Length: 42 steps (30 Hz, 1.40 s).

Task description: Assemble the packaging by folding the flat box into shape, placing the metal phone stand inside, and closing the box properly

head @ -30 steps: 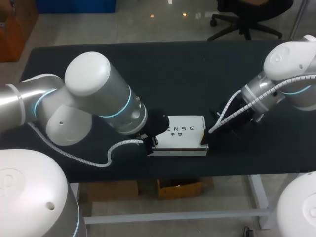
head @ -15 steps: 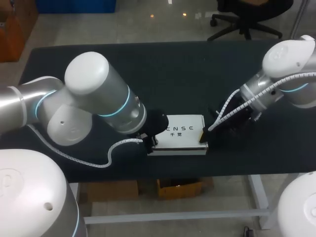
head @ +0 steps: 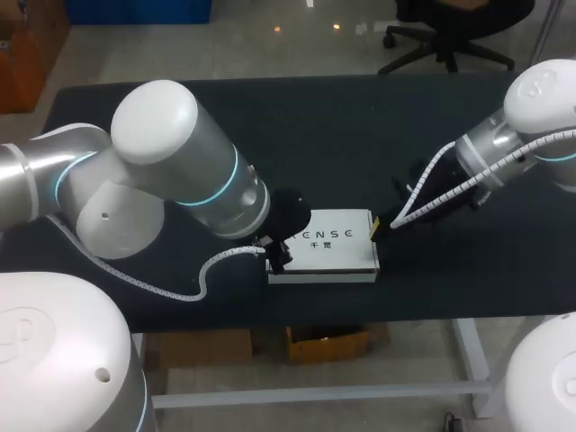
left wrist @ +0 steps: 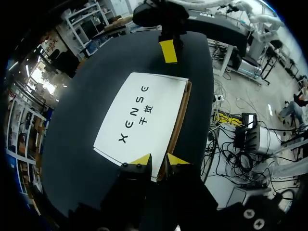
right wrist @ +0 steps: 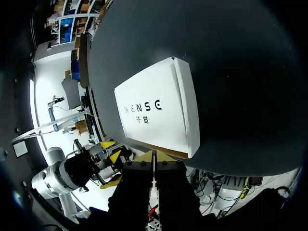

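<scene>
On the table (head: pixel 360 135) the box (head: pixel 328 241) was judged folded and almost closed, with the left gripper (left wrist: pixel 159 160) slightly open and right gripper (right wrist: pixel 153 155) pinched together, both empty.

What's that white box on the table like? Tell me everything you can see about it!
The white box is flat and rectangular. It looks like cardboard, with dark lettering on top and a brown raw edge along one long side. It appears closed and lies flat on the black table, near its front edge. The left gripper is at one short end and the right gripper is by the other. Whether either touches it cannot be told.
</scene>
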Motion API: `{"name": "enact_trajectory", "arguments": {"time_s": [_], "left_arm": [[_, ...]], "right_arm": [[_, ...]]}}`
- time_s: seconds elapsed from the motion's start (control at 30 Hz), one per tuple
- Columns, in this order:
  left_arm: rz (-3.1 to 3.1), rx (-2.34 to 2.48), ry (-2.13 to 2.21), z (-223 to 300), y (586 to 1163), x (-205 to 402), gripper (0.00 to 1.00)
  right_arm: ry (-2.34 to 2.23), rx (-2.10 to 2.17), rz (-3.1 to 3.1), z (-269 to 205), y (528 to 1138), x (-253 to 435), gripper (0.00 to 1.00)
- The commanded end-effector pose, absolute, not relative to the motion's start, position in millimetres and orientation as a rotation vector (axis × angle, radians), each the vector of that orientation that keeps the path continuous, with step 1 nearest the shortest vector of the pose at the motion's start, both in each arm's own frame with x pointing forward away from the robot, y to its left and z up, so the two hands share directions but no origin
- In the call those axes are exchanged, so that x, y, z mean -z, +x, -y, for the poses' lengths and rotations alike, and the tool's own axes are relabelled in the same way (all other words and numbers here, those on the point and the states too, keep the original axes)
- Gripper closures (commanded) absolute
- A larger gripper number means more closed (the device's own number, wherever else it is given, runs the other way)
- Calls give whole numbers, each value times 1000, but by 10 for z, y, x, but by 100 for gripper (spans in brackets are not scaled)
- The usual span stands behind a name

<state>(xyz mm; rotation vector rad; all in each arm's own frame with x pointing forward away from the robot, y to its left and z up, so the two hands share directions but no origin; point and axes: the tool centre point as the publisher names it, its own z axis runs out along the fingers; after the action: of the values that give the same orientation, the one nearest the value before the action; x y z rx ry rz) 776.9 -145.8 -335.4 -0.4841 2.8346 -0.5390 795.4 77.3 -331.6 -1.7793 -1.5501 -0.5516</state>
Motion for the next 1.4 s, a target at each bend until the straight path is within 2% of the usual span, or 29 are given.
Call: {"name": "enact_trajectory", "arguments": {"time_s": [0.03, 0.1, 0.13, 0.17, 0.23, 0.27, 0.3, 0.73, 1.4], "left_arm": [[-2847, 508, -519, 1510, 7760, 3271, 23], [-2858, 503, -558, 1525, 7741, 3247, 2], [-2861, 496, -569, 1532, 7728, 3234, 0], [-2866, 498, -588, 1537, 7717, 3226, 0], [-2872, 496, -617, 1544, 7685, 3203, 0], [-2878, 495, -648, 1550, 7670, 3194, 0], [-2880, 499, -648, 1554, 7652, 3181, 0], [-2925, 489, -1058, 1598, 7368, 3159, 0], [-2925, 489, -1058, 1598, 7368, 3159, 0]], "right_arm": [[-1780, 645, 1564, -635, 7891, 3224, 73], [-1782, 691, 1572, -580, 7915, 3188, 62], [-1782, 721, 1581, -546, 7927, 3168, 56], [-1784, 749, 1591, -511, 7937, 3144, 56], [-1784, 796, 1592, -446, 7965, 3112, 23], [-1777, 819, 1601, -412, 7978, 3091, 2], [-1777, 843, 1608, -380, 7989, 3072, 0], [-1711, 1079, 1775, -90, 8071, 2807, 0], [-1711, 1079, 1775, -90, 8071, 2807, 0]]}}
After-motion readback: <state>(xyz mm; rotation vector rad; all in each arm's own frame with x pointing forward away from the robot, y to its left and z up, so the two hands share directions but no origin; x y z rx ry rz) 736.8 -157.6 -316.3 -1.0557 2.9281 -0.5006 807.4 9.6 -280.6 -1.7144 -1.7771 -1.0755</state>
